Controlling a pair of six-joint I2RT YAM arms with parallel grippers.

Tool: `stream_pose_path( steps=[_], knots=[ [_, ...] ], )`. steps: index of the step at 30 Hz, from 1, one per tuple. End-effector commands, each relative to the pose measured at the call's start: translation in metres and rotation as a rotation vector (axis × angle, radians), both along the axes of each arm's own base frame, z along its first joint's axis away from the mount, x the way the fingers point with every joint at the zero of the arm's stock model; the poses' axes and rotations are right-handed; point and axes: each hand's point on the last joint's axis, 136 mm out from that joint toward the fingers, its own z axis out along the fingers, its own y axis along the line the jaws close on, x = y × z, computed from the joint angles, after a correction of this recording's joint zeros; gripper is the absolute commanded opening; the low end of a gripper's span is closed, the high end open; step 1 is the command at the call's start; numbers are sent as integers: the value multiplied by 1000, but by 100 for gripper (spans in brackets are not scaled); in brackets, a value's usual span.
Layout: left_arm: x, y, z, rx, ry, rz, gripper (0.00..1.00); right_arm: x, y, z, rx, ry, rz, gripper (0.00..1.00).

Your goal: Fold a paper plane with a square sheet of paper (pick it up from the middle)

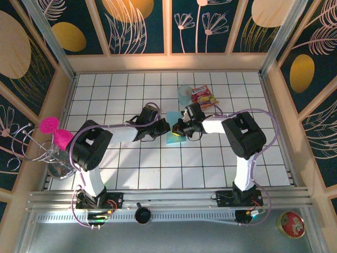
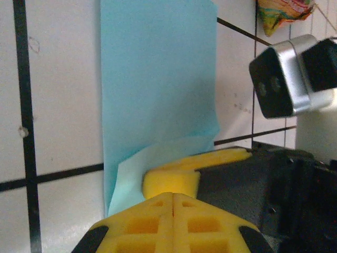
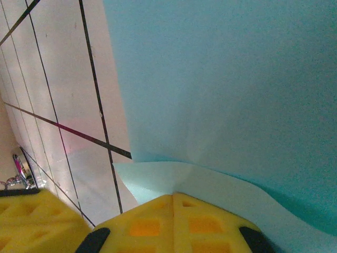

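Working at the middle of the table (image 1: 131, 168), we have both arms reaching in nose to nose over the paper (image 1: 175, 138), which lies flat between them and is well short of any dart shape. From the left wrist it reads as a long strip rather than a square, so we judge it is already doubled over once along its centre line, though we cannot see the layers themselves. Our left fingers (image 2: 160, 205) are pressed together with no gap, and the paler underside of a raised near edge runs down to their tips; we take it they pinch that edge. Our right fingers (image 3: 184, 208) are closed as well, with what looks like the same pale flap curling up from the teal sheet into them. Holding one edge from both sides makes sense: thin paper sags and skews if only one corner is lifted, and two grips let us carry the flap across squarely for the next crease. The rest of the sheet lies on the table, where friction can anchor the fold. The cup (image 1: 185, 95) and the packet (image 1: 204, 96) sit just beyond the paper, near enough that a wide swing of the right arm could knock them.
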Motion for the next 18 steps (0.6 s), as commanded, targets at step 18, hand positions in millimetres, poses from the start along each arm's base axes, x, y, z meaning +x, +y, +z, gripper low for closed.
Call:
stream_pose_path(
  steps=[18],
  knots=[
    [11, 5, -41, 151, 57, -5, 0, 0, -4, -1, -33, -6, -10, 1]
  ],
)
